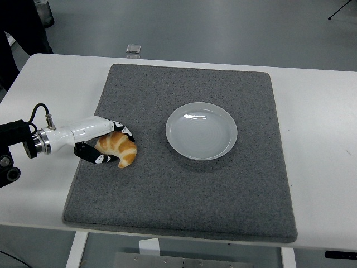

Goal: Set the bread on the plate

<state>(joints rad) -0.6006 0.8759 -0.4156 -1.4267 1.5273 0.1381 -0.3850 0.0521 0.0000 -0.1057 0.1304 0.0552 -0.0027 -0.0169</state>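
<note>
Your left robot hand (pixel 103 144), white-shelled with black-tipped fingers, comes in from the left edge and is closed around the golden-brown crescent-shaped bread roll (pixel 119 148); upper fingers lie over its far side, the thumb presses its near side; you can see the bread sitting on the grey felt-like mat (pixel 184 212), near the mat's left edge, with no clear gap under it. Look right and you find the round white ceramic plate (pixel 201 131), bare, resting on the same mat and well apart from the bread; the mat covers the middle of the white counter (pixel 321 139); a small grey square object (pixel 133 49) lies on the floor beyond the counter's far edge.
</note>
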